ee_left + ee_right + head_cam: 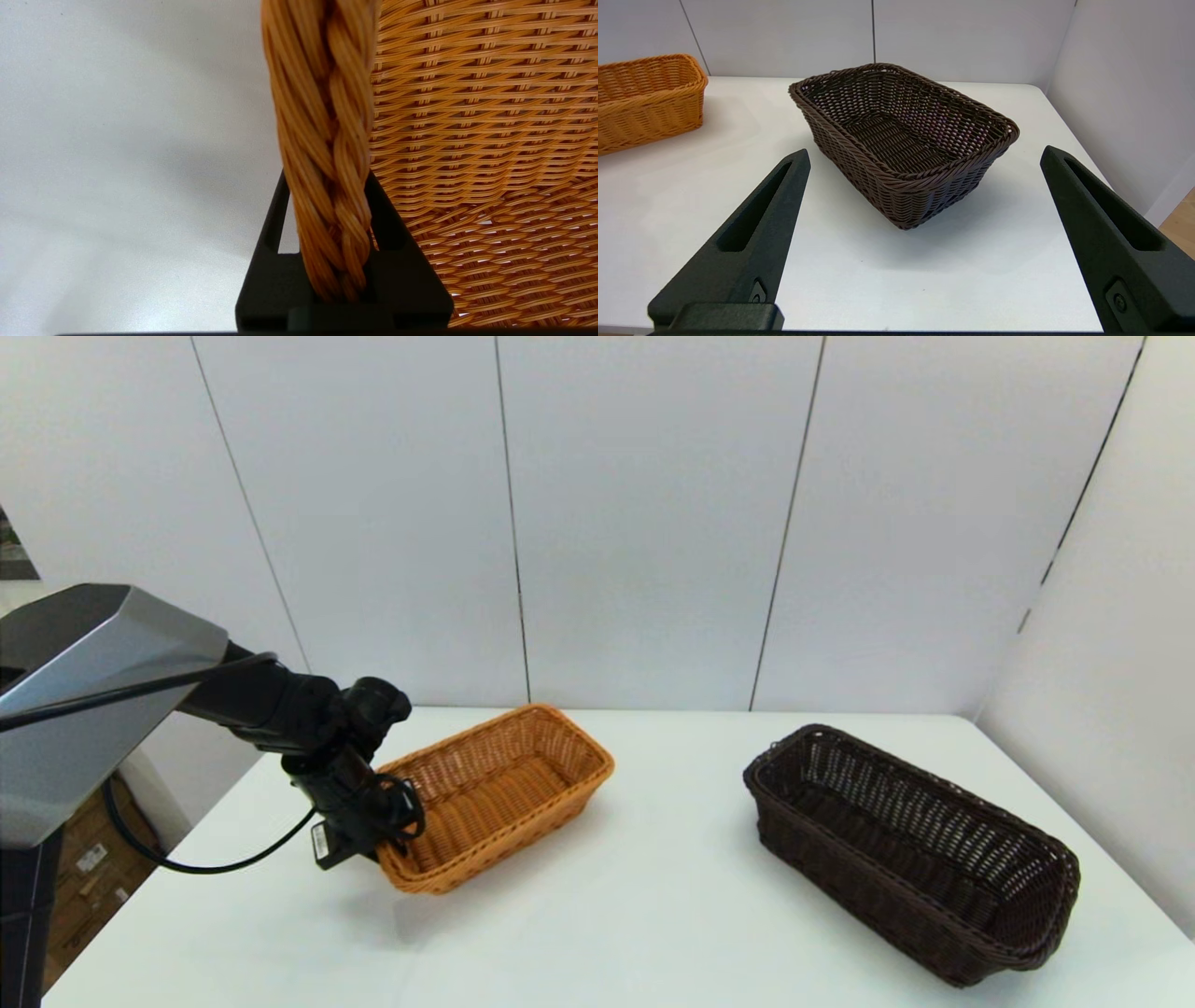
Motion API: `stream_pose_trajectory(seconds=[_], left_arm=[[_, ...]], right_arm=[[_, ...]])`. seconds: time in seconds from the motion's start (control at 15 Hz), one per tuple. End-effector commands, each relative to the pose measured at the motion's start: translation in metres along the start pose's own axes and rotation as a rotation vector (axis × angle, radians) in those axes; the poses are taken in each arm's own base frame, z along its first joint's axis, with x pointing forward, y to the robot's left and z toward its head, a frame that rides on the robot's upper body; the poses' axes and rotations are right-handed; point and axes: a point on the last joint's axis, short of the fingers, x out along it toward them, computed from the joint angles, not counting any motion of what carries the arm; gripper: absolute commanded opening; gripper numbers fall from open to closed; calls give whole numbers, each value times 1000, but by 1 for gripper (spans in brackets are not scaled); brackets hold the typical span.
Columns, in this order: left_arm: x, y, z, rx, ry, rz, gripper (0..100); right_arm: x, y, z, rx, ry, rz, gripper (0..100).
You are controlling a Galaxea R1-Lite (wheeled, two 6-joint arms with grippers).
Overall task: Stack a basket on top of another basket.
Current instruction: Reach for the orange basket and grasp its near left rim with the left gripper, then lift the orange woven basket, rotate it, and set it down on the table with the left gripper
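The orange-tan basket (504,784) stands at the left of the table, one short end toward me. My left gripper (390,840) is shut on the braided rim (327,140) at that near end, one finger (280,219) outside the wall and the other inside. A shadow lies on the table under this end. The dark brown basket (915,859) rests on the table at the right, untouched. In the right wrist view it (901,140) sits ahead of my right gripper (925,153), which is open wide and well short of it. The right arm does not show in the head view.
The white table (653,915) has a bare stretch between the two baskets. White wall panels close off the back and right side. The table's left edge runs just beside my left arm, with cardboard beyond it.
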Motion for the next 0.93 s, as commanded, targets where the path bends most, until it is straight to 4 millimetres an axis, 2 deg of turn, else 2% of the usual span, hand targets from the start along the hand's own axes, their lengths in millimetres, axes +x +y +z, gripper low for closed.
stream_pose_trajectory(seconds=[0.07,0.4,0.53,0.8,0.93], left_arm=[[-21,-2,-1,12,-13,-67,0],[-64,-5,-9,125,-6,-244,0],[-73,-4,-11,158,-6,-282,0],[-76,-4,-25,279,46,-339,0],[-69,-8,-38,382,84,-349,0]], right_arm=[[0,0,0,0,1,2,100],[0,0,0,0,1,0,100],[0,0,0,0,1,2,100],[0,0,0,0,1,0,100],[0,0,0,0,1,0,100]])
